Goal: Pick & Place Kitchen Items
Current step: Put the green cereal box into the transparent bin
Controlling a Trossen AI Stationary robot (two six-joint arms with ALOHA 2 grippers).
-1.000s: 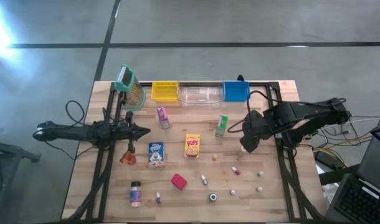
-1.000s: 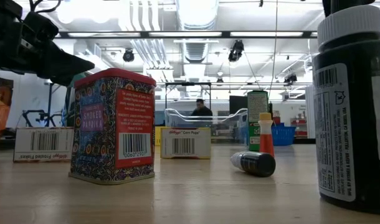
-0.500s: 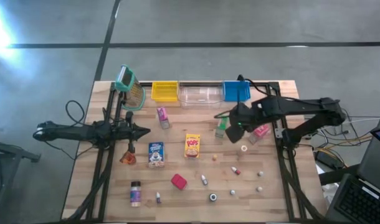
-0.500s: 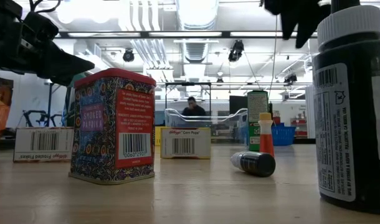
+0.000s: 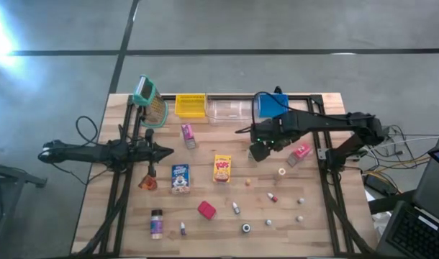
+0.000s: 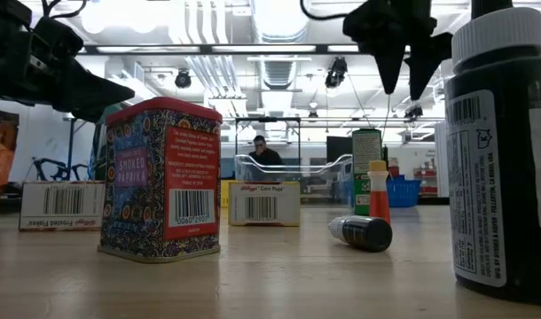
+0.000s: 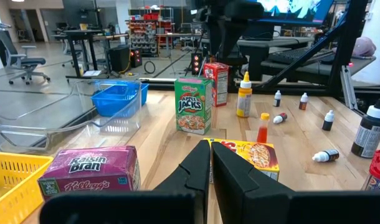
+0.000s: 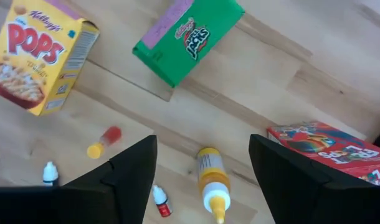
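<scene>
My right gripper [image 5: 258,149] hangs open, fingers pointing down, well above the table; the low view shows it too [image 6: 403,89]. In its wrist view the green box [image 8: 187,38] stands upright beyond the fingers, and a yellow bottle [image 8: 213,183] stands on the table far below the gap. The yellow Pops box [image 5: 222,167] and a red box [image 5: 301,152] lie on either side of it. My left gripper [image 5: 165,151] waits shut at the table's left, beside the pink box [image 7: 90,171]. A blue box [image 5: 180,178], red block [image 5: 206,209] and purple-labelled jar [image 5: 156,223] sit nearer the front.
Yellow [image 5: 190,106], clear [image 5: 230,109] and blue [image 5: 272,104] bins line the far edge. Several tiny bottles [image 5: 236,208] are scattered at the front right. An orange wedge [image 5: 147,182] lies under the left arm. A person stands in the room behind the table.
My right gripper has swung toward the table's left edge and sunk a little, fingers still pointing down, arriving over the green box. In the low view it has come in from the upper right. Nothing on the table has moved.
</scene>
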